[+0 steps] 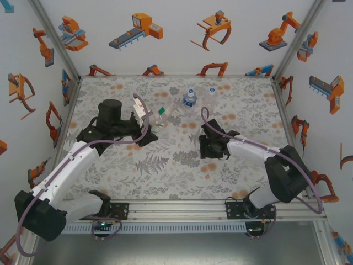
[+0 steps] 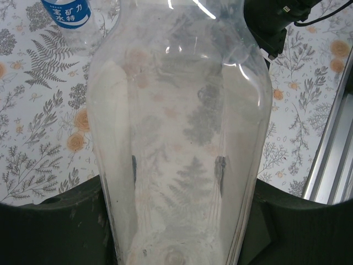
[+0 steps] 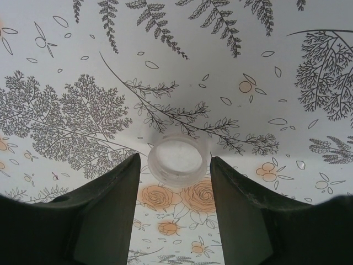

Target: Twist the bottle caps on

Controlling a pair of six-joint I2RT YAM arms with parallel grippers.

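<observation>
My left gripper (image 1: pixel 144 113) is shut on a plain clear bottle (image 2: pixel 176 127), which runs out between the dark fingers (image 2: pixel 55 232) and points toward the table's middle. In the top view this bottle (image 1: pixel 158 120) has a green bit at its neck. The blue-label bottle (image 1: pixel 190 98) stands upright behind it, and its label (image 2: pixel 66 14) shows in the left wrist view. A third clear bottle (image 1: pixel 211 91) stands further back. My right gripper (image 3: pixel 175 165) is down at the tablecloth, open over a small white bottle cap (image 3: pixel 176 160) at its fingertips.
The floral tablecloth (image 1: pixel 165 165) covers the floor of a walled cell. An aluminium rail (image 2: pixel 331 149) runs along the near edge. The right arm's wrist (image 2: pixel 276 22) sits to the right of the held bottle.
</observation>
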